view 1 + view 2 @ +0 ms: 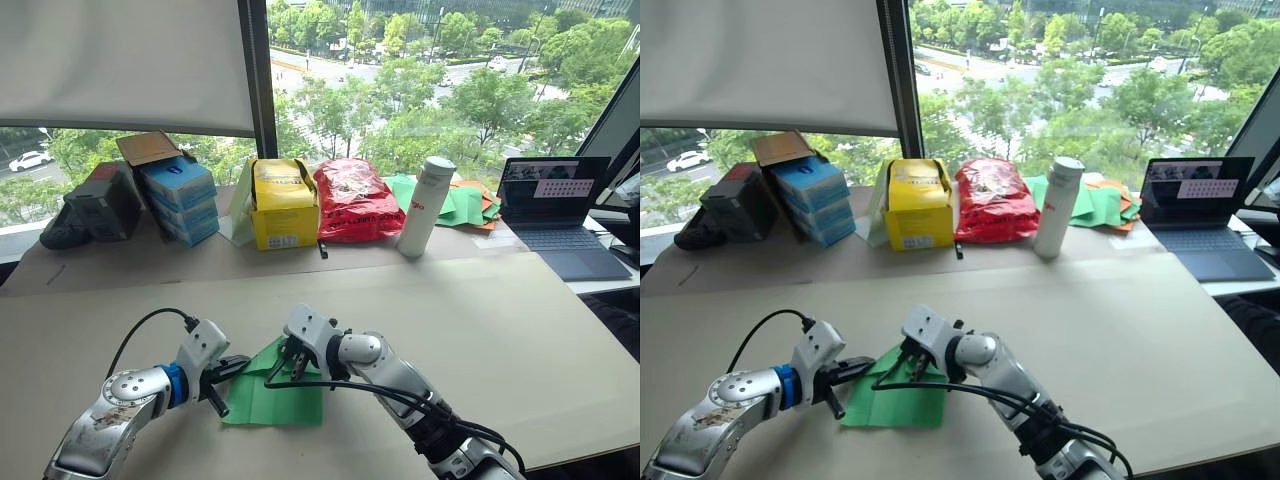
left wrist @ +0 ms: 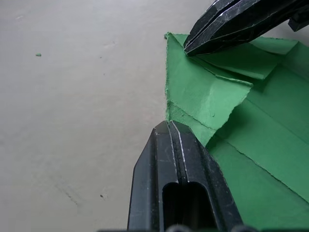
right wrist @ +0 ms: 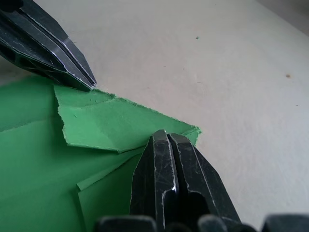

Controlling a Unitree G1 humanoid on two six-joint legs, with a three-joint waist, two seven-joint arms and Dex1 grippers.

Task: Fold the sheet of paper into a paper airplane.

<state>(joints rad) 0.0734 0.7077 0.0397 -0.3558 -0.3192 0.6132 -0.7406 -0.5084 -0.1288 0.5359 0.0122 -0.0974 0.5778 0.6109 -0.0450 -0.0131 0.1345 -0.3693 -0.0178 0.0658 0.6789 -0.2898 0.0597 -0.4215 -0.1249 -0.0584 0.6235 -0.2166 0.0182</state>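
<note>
My left gripper (image 1: 232, 368) and right gripper (image 1: 291, 366), both with fingers pressed together, pin a folded corner flap of the paper (image 1: 275, 392) lying on the table (image 1: 480, 330). Early folds only; wings and nose remain, I judge.

- We see a wide beige surface (image 1: 480, 330).
- The sheet of paper (image 1: 275, 395), bright green and partly folded, lies flat on it at the near edge.
- Along the far side stand a black case (image 1: 95, 208), blue boxes (image 1: 180, 197), a yellow box (image 1: 283, 203), a red bag (image 1: 356, 199), a white bottle (image 1: 425, 206), a heap of green and orange sheets (image 1: 462, 203) and a laptop (image 1: 560, 215).
</note>
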